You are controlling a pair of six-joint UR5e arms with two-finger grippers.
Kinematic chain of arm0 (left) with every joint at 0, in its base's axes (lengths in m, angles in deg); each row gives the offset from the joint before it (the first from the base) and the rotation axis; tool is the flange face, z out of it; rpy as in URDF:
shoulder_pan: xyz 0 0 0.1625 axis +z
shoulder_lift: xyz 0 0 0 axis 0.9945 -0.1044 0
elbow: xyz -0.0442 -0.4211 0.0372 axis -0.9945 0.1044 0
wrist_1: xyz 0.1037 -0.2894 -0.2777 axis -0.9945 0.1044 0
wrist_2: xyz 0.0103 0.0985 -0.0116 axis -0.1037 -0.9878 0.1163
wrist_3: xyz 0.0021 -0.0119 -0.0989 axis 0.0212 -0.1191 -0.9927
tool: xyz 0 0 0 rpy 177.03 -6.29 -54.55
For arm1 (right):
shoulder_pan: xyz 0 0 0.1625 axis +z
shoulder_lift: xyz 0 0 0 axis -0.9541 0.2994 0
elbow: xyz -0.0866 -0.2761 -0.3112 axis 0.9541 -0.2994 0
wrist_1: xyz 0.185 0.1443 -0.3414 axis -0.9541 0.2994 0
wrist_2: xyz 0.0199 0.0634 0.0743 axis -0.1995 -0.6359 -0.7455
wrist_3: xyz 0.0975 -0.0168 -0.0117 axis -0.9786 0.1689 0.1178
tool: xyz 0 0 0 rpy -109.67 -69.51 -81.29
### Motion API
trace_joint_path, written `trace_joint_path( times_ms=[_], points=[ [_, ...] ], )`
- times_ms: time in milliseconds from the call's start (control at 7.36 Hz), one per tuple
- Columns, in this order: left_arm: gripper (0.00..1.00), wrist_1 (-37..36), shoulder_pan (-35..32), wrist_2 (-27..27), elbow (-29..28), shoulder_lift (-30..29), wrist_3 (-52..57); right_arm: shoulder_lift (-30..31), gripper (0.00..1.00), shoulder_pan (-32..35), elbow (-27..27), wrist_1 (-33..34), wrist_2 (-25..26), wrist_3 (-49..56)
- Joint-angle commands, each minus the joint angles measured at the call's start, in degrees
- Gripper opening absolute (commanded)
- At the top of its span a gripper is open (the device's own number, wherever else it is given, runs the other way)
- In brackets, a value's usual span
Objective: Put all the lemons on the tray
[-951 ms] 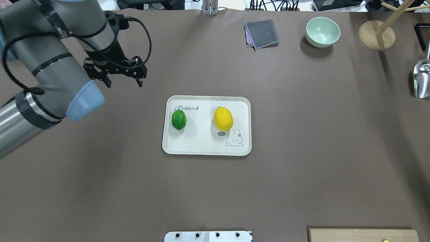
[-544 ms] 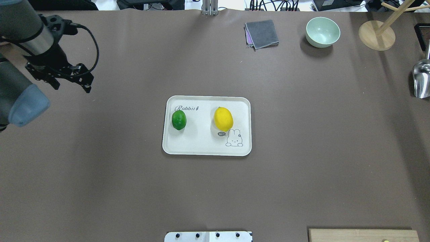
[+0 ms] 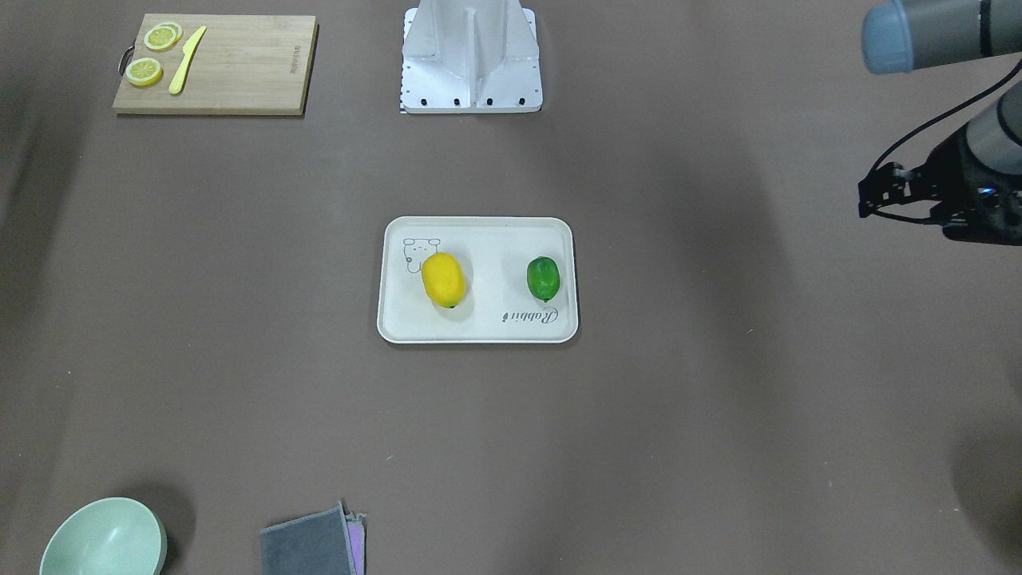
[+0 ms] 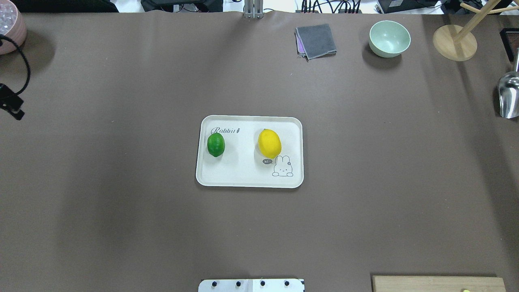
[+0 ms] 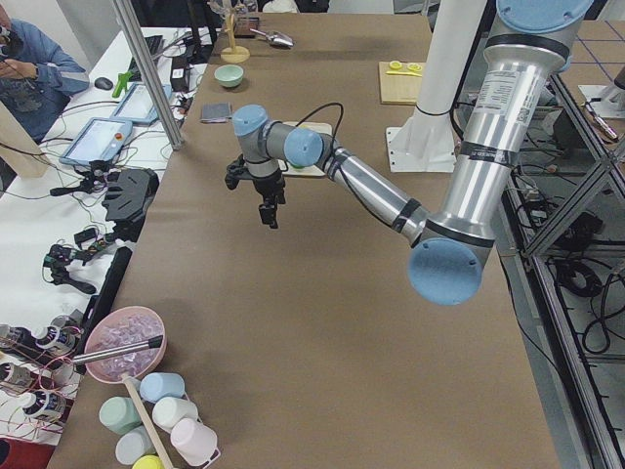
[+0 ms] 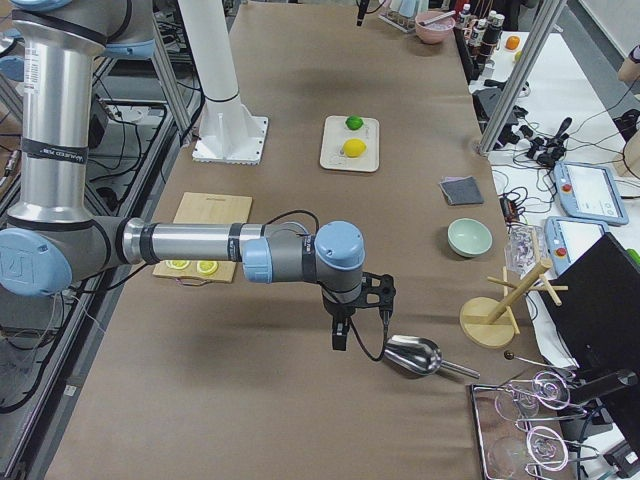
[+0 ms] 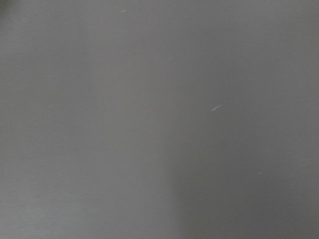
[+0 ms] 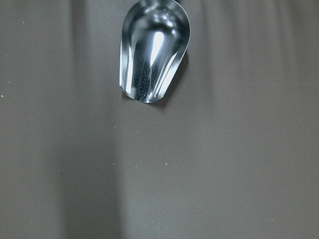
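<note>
The off-white tray (image 4: 243, 172) lies mid-table and also shows in the front view (image 3: 479, 323). The yellow lemon (image 4: 269, 143) and the green lemon (image 4: 215, 144) both rest on it, apart from each other. They show in the front view too, yellow (image 3: 443, 279) and green (image 3: 543, 278). My left gripper (image 3: 870, 204) is far off to the tray's left over bare table, open and empty. Only one fingertip (image 4: 17, 114) shows at the overhead view's edge. My right gripper (image 6: 340, 338) shows only in the right side view, near the metal scoop, and it is open.
A metal scoop (image 4: 509, 95) lies at the right edge, below my right wrist (image 8: 152, 50). A mint bowl (image 4: 389, 38), a grey cloth (image 4: 316, 40) and a wooden stand (image 4: 454, 42) are at the far side. A cutting board (image 3: 239, 68) holds lemon slices and a yellow knife.
My left arm has pulled back leftward, away from the tray, until it is nearly out of the overhead view. The lemons and the tray have not moved.
</note>
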Motion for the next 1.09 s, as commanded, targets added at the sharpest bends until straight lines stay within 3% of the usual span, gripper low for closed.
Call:
trace_joint_path(
  times_ms=[0, 408, 680, 951],
  points=[
    [0.98, 0.9, -6.5, 1.1, -1.9, 7.1, 11.6, 0.1, 1.0, 0.1, -0.1, 0.0, -0.3, -0.2],
    [0.98, 4.3, -15.1, 1.1, -7.7, 12.1, 26.9, 0.4, 1.0, 0.1, 0.1, -0.1, -0.9, -0.2],
    [0.98, 4.2, -19.0, 0.7, -12.6, 11.6, 32.5, 0.4, 1.0, 0.2, 0.1, -0.1, -0.8, -0.2],
    [0.98, 3.0, -21.3, 0.2, -13.7, 11.6, 33.2, 0.4, 1.0, 0.2, 0.1, -0.1, -0.9, -0.2]
  ],
)
